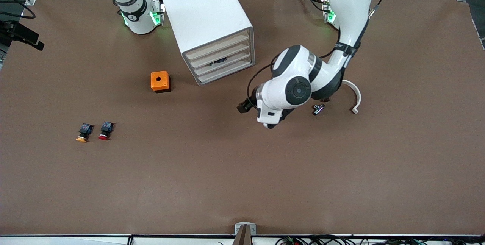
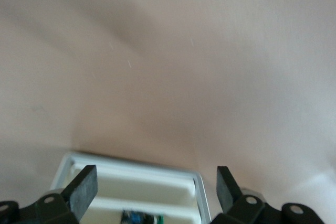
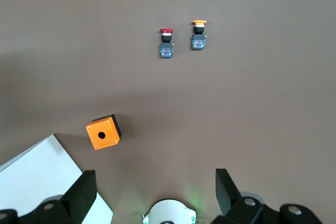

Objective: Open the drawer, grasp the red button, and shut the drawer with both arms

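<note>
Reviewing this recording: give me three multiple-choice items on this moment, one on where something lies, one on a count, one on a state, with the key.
1. Where does the red-capped button lie?
A. On the table beside the orange-capped button
B. Inside the orange box
C. On top of the drawer cabinet

2. How many drawer fronts does the drawer cabinet show?
A. Two
B. Four
C. Six

3. How does the left claw stand?
A. Shut on the button
B. Shut on nothing
C. Open, holding nothing

Key:
1 A: in the front view the two buttons lie side by side on the table, nearer the camera than the orange box.
2 B: four fronts are stacked on its face.
3 C: in the left wrist view its fingers stand wide apart in front of the drawers with nothing between; the right claw is open too.
</note>
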Available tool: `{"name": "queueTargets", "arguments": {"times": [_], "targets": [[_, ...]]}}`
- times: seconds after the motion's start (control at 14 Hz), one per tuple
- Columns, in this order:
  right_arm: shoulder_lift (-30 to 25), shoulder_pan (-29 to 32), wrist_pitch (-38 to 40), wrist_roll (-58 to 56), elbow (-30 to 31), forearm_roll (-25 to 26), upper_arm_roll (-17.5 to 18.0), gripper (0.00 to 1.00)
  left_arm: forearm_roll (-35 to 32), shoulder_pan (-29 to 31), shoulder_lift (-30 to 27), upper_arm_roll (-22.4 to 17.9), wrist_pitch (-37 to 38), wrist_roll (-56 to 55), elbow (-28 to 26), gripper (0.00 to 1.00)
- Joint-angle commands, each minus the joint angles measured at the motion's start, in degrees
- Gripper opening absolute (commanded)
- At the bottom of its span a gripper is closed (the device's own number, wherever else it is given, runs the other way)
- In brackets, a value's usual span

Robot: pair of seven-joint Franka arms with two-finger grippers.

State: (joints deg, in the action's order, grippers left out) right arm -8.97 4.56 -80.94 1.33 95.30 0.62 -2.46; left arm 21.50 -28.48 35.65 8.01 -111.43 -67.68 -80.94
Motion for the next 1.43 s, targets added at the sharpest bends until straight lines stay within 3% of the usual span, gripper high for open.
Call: {"name": "queueTargets", "arguments": {"times": [0.0, 0.5, 0.71, 0.86, 1.36], "targets": [[-0.5, 1.2, 0.1, -0.6, -0.4, -0.8, 1.2, 1.00, -4.1, 2.5, -3.0, 0.2, 0.0, 0.0, -3.7, 1.00], [-0.4, 0.7, 1.7, -0.5, -1.9, -0.8, 0.7, 1.00, -7.2, 7.1, -3.0, 0.2, 0.0, 0.0, -3.8, 1.00], [-0.4, 1.0, 2.1, -0.5, -1.9, -0.8, 0.5, 1.00, -12.2, 9.4, -3.7, 0.3, 0.9, 1.8, -3.4, 1.00], [-0.4, 0.9, 2.0, -0.6, -2.3, -0.8, 0.5, 1.00, -19.5, 9.8, -6.1, 0.3, 5.5, 3.4, -3.3, 1.00], [-0.3, 0.4, -1.6, -1.6, -3.4, -0.9, 1.1, 1.00, -20.4, 18.8, -14.9, 0.5, 16.8, 31.6, -3.3, 1.00]]}}
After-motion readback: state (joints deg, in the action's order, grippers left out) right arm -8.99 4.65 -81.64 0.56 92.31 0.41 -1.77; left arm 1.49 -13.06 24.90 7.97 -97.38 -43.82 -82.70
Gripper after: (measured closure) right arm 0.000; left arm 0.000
